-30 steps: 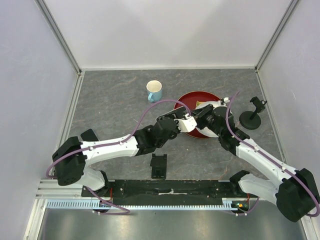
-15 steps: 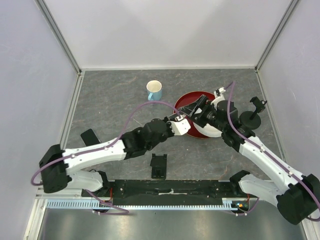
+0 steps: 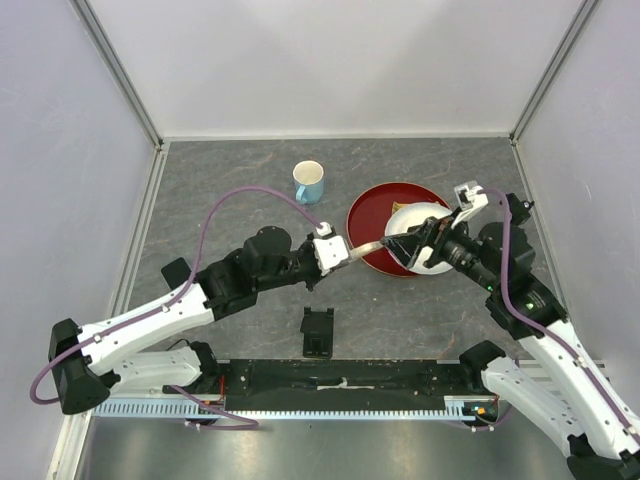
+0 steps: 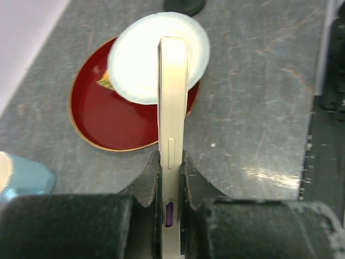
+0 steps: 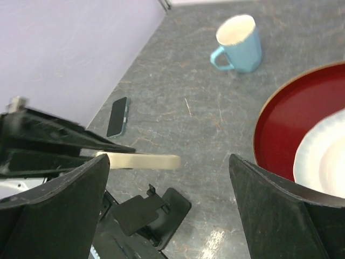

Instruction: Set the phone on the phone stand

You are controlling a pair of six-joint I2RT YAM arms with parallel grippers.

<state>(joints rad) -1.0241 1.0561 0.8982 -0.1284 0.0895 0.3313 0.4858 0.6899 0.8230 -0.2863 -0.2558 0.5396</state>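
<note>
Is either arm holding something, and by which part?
The jaws of the left arm clamp the phone across its front and back near one short end; the rest sticks out free. Those of the right arm are open and empty.

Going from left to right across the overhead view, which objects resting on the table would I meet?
In order: dark phone lying flat → blue mug → red tray → black pole stand. The folding phone stand is left out, since its span overlaps the mug's.
</note>
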